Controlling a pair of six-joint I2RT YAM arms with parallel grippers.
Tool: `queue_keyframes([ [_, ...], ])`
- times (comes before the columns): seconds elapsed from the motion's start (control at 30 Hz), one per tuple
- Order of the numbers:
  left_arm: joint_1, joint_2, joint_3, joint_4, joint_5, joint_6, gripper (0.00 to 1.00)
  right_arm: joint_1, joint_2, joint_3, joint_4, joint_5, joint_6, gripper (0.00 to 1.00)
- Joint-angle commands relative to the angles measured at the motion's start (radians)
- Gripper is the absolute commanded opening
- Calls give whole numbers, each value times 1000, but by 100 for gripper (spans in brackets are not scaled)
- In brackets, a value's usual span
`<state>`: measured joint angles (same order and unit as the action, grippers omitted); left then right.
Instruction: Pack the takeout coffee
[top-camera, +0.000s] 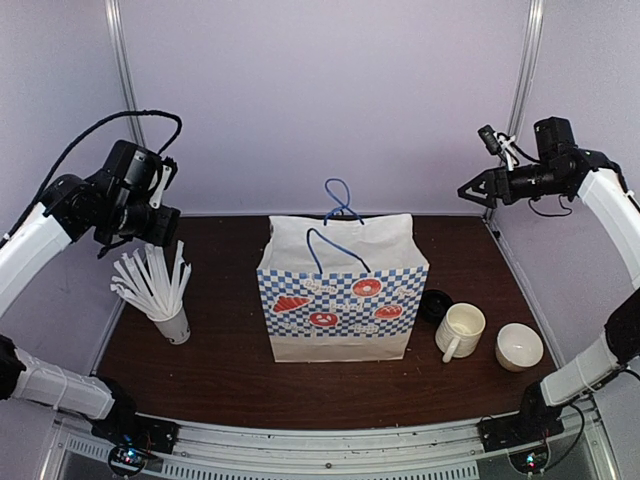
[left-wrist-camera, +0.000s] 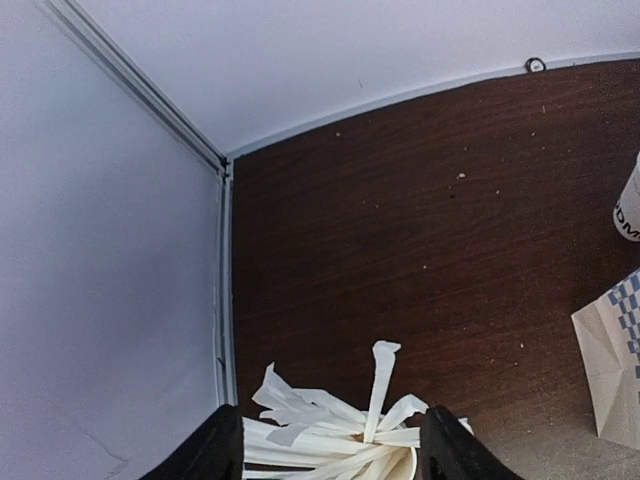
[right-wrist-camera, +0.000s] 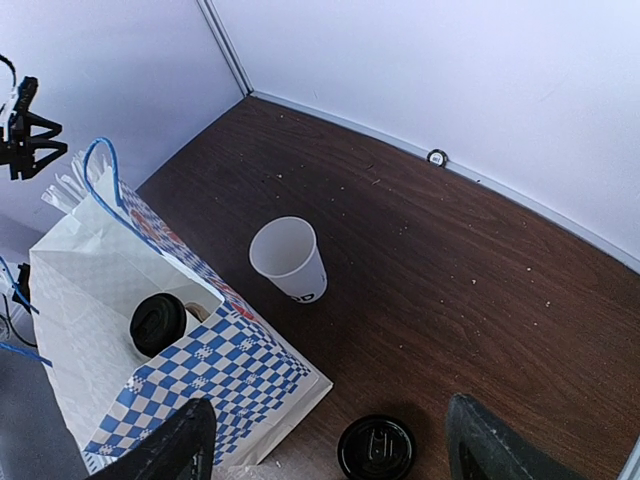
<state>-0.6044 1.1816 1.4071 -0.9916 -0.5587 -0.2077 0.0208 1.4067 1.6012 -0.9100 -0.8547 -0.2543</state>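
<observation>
Behind the bag (right-wrist-camera: 215, 365), lidless MOO cup (right-wrist-camera: 288, 258) upright, mouth up; left gripper (left-wrist-camera: 330, 432), right gripper (right-wrist-camera: 330, 425) jaws wide.

1 lidded cup (right-wrist-camera: 158, 322) sits inside the bag (right-wrist-camera: 200, 370), 1 open cup (right-wrist-camera: 287, 258) behind, 1 black lid (right-wrist-camera: 375, 447) beside.

Worktop (top-camera: 230, 370): dk brown wood grain w/ pale specks, meets white walls at back + sides. Centre: white paper bag (top-camera: 340, 300) w/ blue check band, upright, mouth open. Behind it, twd back wall: white paper cup (right-wrist-camera: 288, 258) w/ dark lettering, upright, no lid, nr the bag. L side: white cup of straws (top-camera: 174, 326). R of bag: black lid (right-wrist-camera: 375, 447) flat on the wood, cream mug (top-camera: 462, 330) w/ handle just beside it, then a cream cup (top-camera: 519, 346), no handle seen, further R.
</observation>
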Motion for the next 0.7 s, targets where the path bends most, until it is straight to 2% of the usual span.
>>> queue_keyframes([
  [0.0, 125, 86, -15, -12, 224, -53, 60, -5, 4, -25, 35, -43, 9, 82],
  [0.23, 185, 193, 7, 46, 271, -44, 59, -5, -12, -45, 33, -71, 1, 81],
  [0.43, 215, 252, 13, 46, 284, -41, 49, -5, -3, -39, 27, -87, -1, 81],
  [0.53, 215, 263, 5, 45, 301, -39, 42, -5, 11, -34, 23, -90, -4, 81],
  [0.67, 215, 264, 5, 32, 334, -39, 25, -5, 31, -30, 25, -93, -3, 81],
])
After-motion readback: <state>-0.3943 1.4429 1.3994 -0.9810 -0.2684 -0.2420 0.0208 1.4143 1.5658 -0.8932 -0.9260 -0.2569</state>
